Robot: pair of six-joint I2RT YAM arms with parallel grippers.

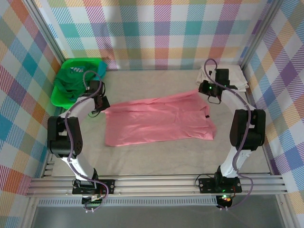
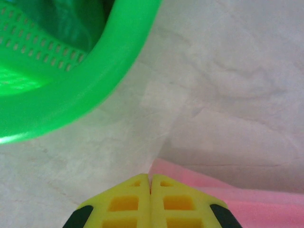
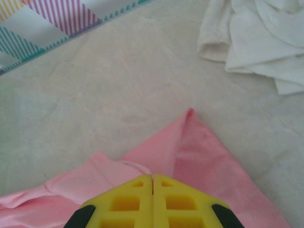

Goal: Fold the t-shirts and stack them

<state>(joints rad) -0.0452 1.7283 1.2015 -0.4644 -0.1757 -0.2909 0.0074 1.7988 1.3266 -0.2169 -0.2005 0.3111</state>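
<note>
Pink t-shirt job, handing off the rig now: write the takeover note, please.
Left claw: shut at the pink t-shirt, on its left edge; grip on cloth unclear.
Right claw: shut at its far right corner, likewise unclear.
The pink t-shirt lies spread mid-table, unfolded. White t-shirt lies folded at far right. Dark green cloth sits in the green bin.
Done: nothing stacked. Left: fold the rest, stack.

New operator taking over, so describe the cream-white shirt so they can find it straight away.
Look to the table's far right corner, against the plaid walls. The cream-white shirt lies there loosely folded. Unlike the salmon-pink shirt spread out mid-table and the dark shirts in the green bin far left, it alone is white.
</note>
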